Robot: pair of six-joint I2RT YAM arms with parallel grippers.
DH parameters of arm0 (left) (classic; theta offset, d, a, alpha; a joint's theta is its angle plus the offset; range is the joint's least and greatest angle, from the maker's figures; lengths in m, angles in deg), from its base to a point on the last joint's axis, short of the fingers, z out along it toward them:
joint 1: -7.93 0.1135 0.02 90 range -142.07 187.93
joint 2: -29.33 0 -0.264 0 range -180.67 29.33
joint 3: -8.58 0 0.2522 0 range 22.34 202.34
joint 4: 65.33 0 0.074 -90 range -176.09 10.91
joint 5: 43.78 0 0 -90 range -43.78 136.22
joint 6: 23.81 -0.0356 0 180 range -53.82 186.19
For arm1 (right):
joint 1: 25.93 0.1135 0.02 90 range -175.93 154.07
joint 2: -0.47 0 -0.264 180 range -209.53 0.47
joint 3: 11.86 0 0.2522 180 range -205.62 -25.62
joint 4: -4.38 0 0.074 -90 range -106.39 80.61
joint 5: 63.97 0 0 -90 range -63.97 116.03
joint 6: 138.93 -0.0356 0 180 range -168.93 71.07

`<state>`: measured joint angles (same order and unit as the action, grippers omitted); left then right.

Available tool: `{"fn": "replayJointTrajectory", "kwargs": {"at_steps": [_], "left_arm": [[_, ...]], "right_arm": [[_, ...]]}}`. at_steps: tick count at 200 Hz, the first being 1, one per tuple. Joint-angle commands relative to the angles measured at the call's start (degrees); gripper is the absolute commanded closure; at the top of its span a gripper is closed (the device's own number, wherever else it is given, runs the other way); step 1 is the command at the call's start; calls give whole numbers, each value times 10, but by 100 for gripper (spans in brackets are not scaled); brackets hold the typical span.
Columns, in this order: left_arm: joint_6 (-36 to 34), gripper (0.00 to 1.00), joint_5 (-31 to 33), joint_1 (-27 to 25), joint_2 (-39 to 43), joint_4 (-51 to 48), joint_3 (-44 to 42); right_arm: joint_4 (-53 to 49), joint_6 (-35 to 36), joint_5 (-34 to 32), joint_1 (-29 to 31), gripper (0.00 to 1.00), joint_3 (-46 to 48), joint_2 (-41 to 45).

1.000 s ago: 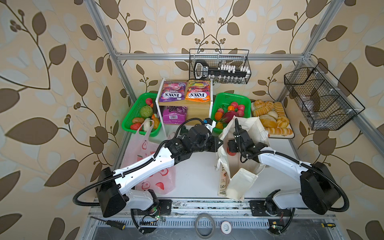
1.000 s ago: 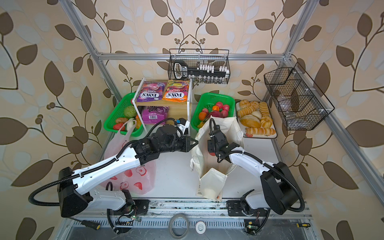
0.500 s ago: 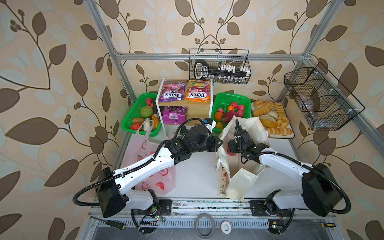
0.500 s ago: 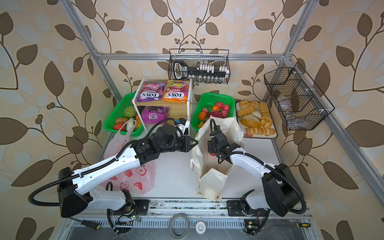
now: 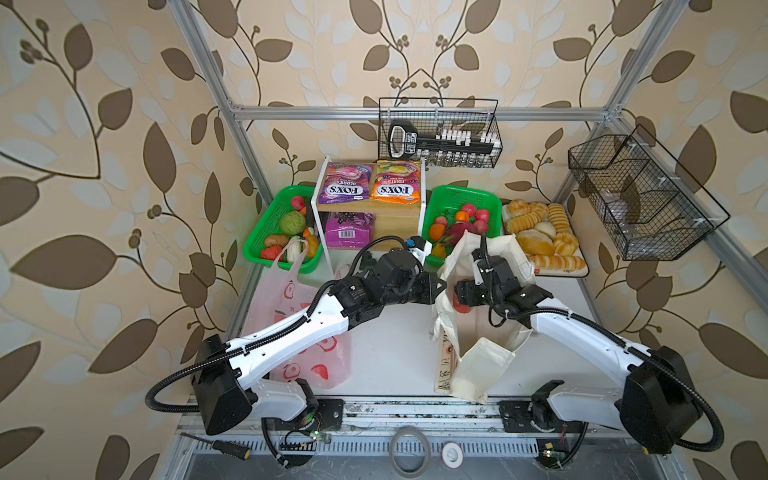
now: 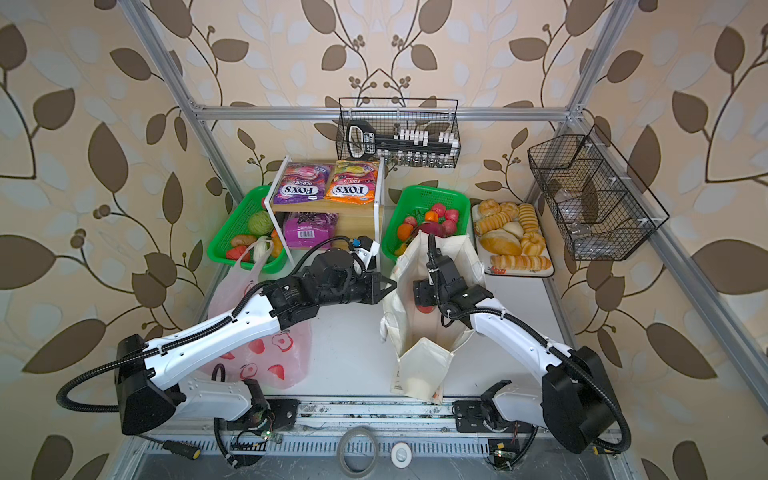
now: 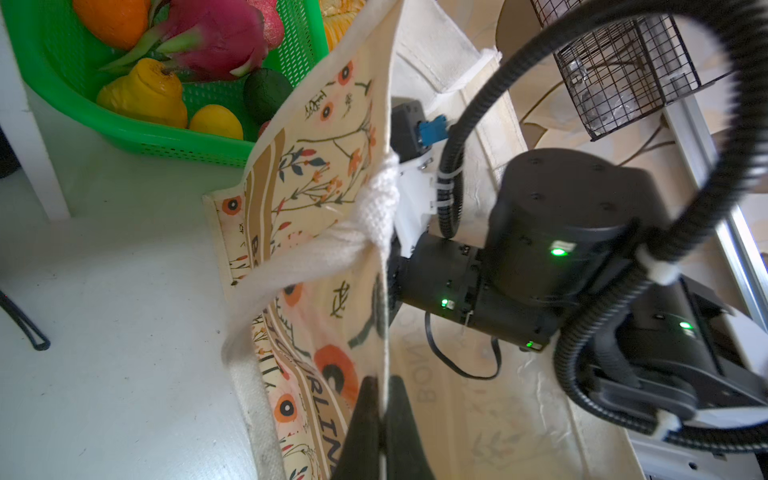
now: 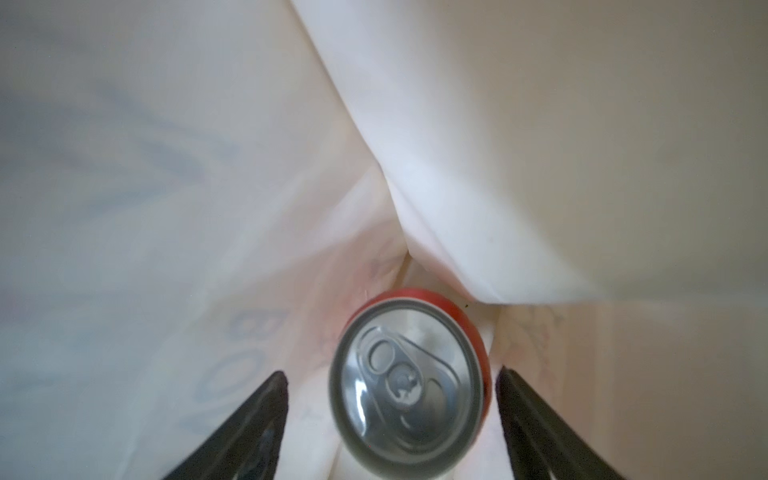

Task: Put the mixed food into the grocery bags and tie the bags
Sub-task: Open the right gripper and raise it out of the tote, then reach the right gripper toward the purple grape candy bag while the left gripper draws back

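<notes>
One can [image 8: 409, 382], lid toward end effector [image 8: 392, 372]

- "FOX'S BERRIES", upside down, on the purple packet [image 5: 348, 185]
- "FOX'S FRUITS", upside down, on the orange packet [image 5: 397, 183]
- A barcode with unreadable digits on the magenta packet [image 5: 348, 233]
- Partial letters "RLIN" on the canvas tote [image 7: 316, 249]

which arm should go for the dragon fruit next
Right, most likely. The right fingers stand open either side of the can inside the tote, so nearly free; the left fingers are pinched on the tote's rim, holding it open.
</notes>
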<state>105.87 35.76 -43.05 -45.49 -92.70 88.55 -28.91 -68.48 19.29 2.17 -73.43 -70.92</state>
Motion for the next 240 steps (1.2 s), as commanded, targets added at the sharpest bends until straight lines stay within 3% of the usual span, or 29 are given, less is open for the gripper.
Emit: {"fn": "replayJointTrajectory", "kwargs": {"at_steps": [1,61,96,134,168,203,240], "left_arm": [[10,100,-7,-2,18,28,-2],[14,100,0,-2,14,33,-2],[11,90,3,-2,16,34,-1],[-7,51,16,-2,44,33,4],[-42,37,64,-1,106,30,-8],[-78,26,166,-2,192,0,-45],[-81,18,343,4,284,-104,-89]], "right_arm": [[-26,7,30,-2,18,-31,39],[-69,-3,97,-15,16,-76,125],[-99,-55,176,-40,17,-132,155],[-83,-137,227,-44,25,-168,188],[-33,-217,246,-34,32,-164,207],[-2,-245,186,49,36,-185,191],[39,-240,29,204,42,-207,126]]}}
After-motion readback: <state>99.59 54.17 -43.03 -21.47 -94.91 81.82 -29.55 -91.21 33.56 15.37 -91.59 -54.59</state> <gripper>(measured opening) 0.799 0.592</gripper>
